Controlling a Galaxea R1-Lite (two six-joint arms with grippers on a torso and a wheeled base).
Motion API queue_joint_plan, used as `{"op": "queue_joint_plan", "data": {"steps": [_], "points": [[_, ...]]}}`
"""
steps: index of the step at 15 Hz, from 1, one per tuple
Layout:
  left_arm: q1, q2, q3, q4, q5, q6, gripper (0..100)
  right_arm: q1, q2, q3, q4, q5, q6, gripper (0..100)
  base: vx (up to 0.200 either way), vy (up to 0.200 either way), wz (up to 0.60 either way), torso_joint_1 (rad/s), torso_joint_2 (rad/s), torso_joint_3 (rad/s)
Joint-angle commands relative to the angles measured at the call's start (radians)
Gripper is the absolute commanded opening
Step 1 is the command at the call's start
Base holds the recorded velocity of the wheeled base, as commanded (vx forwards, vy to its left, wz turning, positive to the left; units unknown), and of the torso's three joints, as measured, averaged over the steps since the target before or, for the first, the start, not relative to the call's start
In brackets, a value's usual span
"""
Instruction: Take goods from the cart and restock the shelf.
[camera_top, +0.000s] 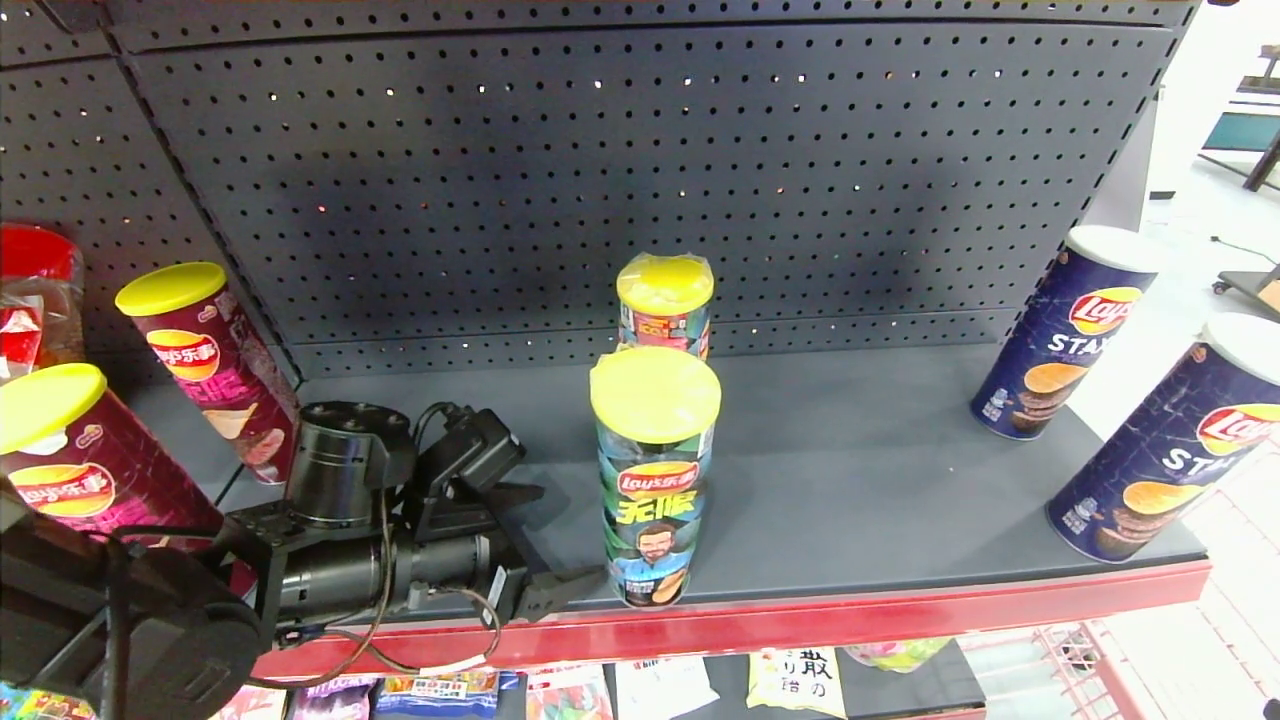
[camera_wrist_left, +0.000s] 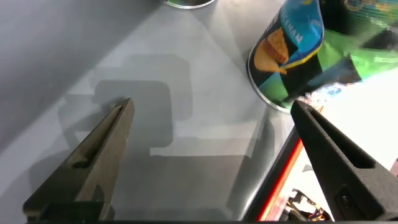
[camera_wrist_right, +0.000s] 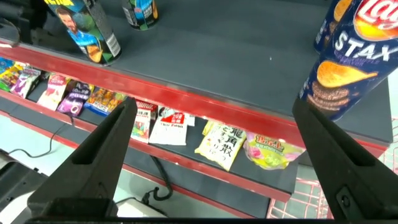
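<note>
A green-and-blue chip can (camera_top: 655, 480) with a yellow lid stands upright near the red front edge of the grey shelf (camera_top: 860, 490). A second such can (camera_top: 665, 305) stands right behind it. My left gripper (camera_top: 556, 540) lies low over the shelf's front, just left of the front can, open and holding nothing. In the left wrist view the left gripper (camera_wrist_left: 212, 104) is spread wide, with the can's base (camera_wrist_left: 283, 65) beyond one fingertip. My right gripper (camera_wrist_right: 214, 106) is open and empty out in front of the shelf, facing its red edge (camera_wrist_right: 205, 96) between the front can (camera_wrist_right: 84, 28) and a blue can (camera_wrist_right: 345, 59).
Two blue chip cans (camera_top: 1065, 335) (camera_top: 1165, 450) stand at the shelf's right end. Two purple-red cans (camera_top: 210, 360) (camera_top: 70, 460) stand on the left. Snack packets (camera_wrist_right: 221, 143) lie on the lower shelf. A red wire frame (camera_top: 1240, 560) sits at the lower right. Bare deck lies between the middle and right cans.
</note>
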Motion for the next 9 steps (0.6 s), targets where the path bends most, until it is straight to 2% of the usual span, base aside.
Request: {"op": "queue_joint_plan", "data": {"steps": [1, 2, 5, 6, 7, 9], "points": [[0.009, -0.061, 0.036, 0.000, 0.001, -0.001, 100, 0.002, -0.015, 0.024, 0.001, 0.000, -0.002, 100, 0.000, 0.000, 0.00, 0.000, 0.00, 0.000], [0.022, -0.115, 0.078, 0.000, 0.004, -0.002, 100, 0.000, -0.026, 0.037, 0.001, 0.000, -0.002, 100, 0.000, 0.000, 0.00, 0.000, 0.00, 0.000], [0.138, -0.446, 0.297, 0.013, 0.029, -0.007, 100, -0.006, -0.099, 0.094, 0.022, -0.066, -0.005, 100, 0.000, 0.000, 0.00, 0.000, 0.00, 0.000], [0.158, -0.512, 0.328, 0.030, 0.042, -0.009, 100, -0.006, -0.124, 0.093, 0.053, -0.073, -0.006, 100, 0.000, 0.000, 0.00, 0.000, 0.00, 0.000], [0.198, -0.673, 0.359, 0.125, 0.092, -0.013, 100, -0.010, -0.174, 0.068, 0.159, -0.089, -0.006, 100, 0.000, 0.000, 0.00, 0.000, 0.00, 0.000], [0.259, -0.932, 0.320, 0.425, 0.167, -0.053, 100, -0.041, -0.223, 0.013, 0.303, -0.147, -0.005, 100, 0.000, 0.000, 0.00, 0.000, 0.00, 0.000]]}}
